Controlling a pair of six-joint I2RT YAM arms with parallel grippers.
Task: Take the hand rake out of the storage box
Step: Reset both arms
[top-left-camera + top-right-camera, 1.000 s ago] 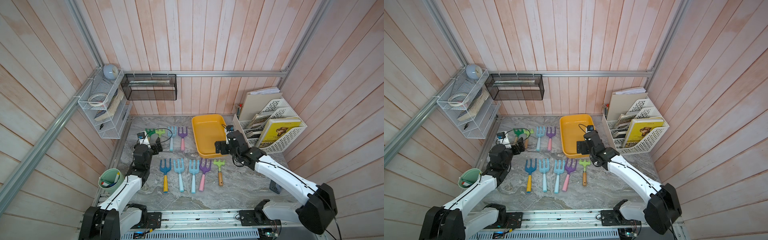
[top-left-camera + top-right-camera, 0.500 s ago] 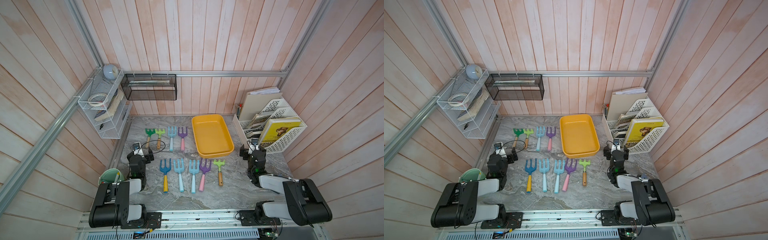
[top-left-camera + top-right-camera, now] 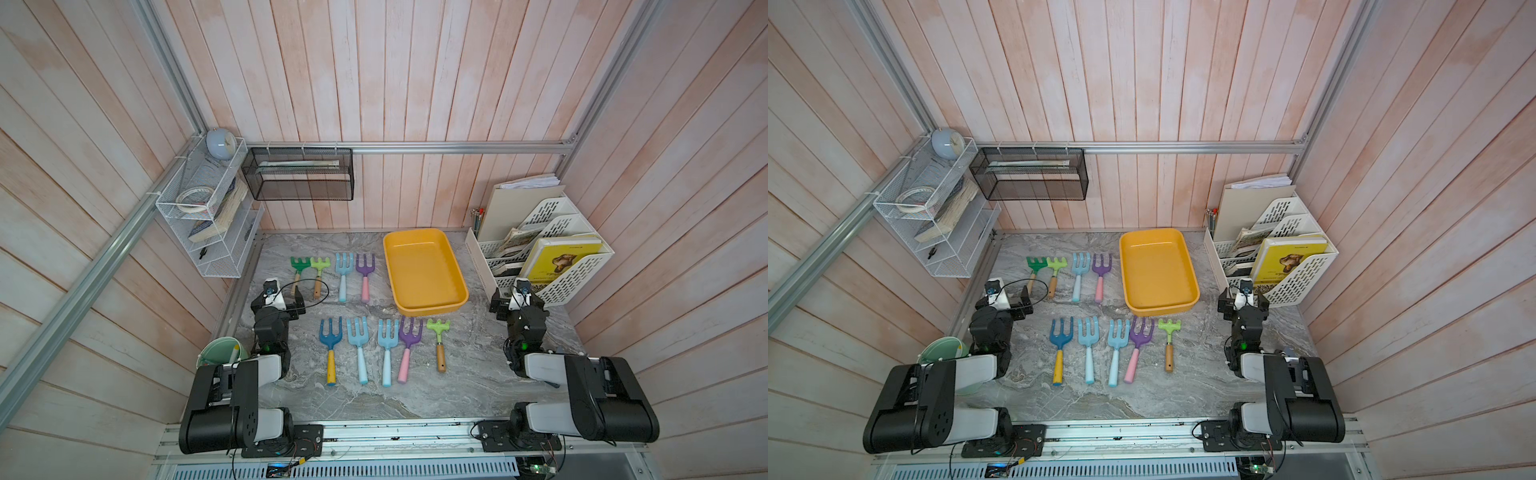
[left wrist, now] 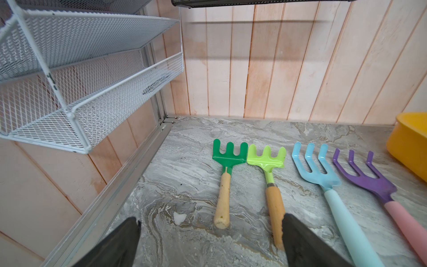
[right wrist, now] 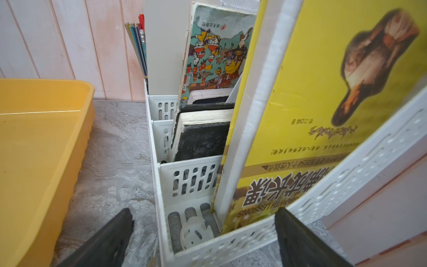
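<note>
Both arms folded low, nothing held.
We see our left gripper [image 3: 278,299] and right gripper [image 3: 515,300] with jaws spread wide and empty, each arm folded over its base, wrists pointing forward, well apart.

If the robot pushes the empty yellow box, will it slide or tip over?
Probably slide: the storage box is shallow and wide, sitting flat on the smooth table. It looks like empty, thin plastic, so it is likely light and a bit bendy.
</note>
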